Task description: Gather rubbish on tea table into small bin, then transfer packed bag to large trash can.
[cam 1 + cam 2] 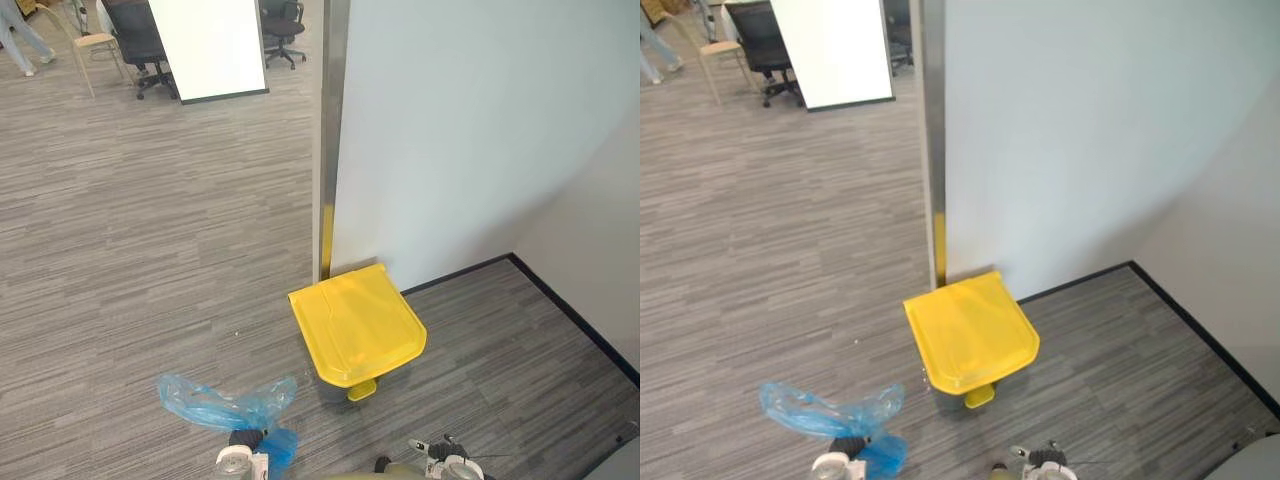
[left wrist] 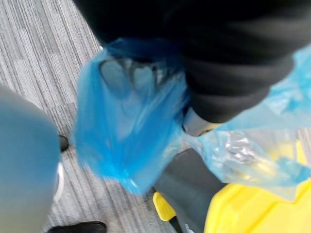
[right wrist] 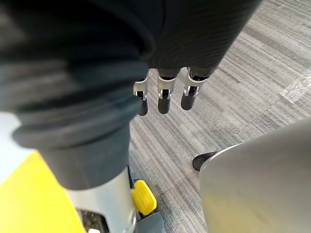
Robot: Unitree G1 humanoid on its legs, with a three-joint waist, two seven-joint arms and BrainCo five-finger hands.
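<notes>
Bag (image 1: 215, 405) hangs clenched in the left hand (image 1: 245, 439), left of the closed bin (image 1: 355, 320); the right hand (image 3: 164, 94), relaxed and empty, is nearer its pedal (image 3: 144, 196).

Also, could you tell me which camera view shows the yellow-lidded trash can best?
The left eye view: the yellow-lidded trash can shows whole and shut, with its yellow pedal in front. The right eye view shows much the same. Each wrist view catches part of the lid, body and pedal from close.
</notes>
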